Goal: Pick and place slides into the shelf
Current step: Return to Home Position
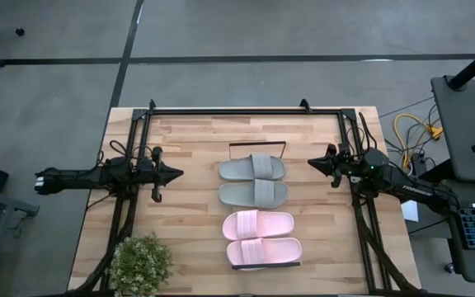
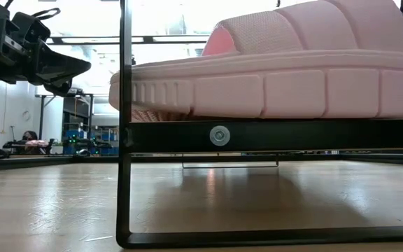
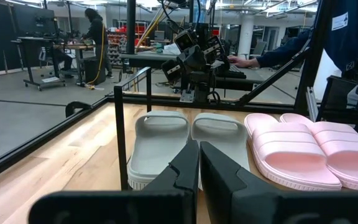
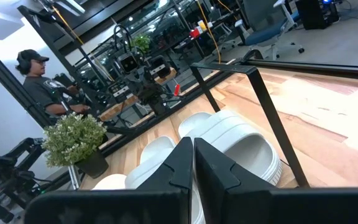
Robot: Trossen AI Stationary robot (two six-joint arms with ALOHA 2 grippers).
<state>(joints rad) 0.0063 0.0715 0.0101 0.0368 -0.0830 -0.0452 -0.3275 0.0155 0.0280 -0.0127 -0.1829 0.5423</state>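
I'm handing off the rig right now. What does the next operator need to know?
Left gripper: shut, empty, held above the table left of the shelf.
Right gripper: shut, empty, right of the shelf.
Slides: grey pair at the far end, pink pair at the near end, all four on the shelf.
Done: every slide placed.
Left: nothing to pick; probably only parking both arms.

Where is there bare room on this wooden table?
Bare planks run between the black frame bar and the grey slip-on slides, and beside the pale pink slides on the right gripper's side. Crowded: the full narrow black metal shelf between that and the left gripper, and the leafy potted plant's corner.
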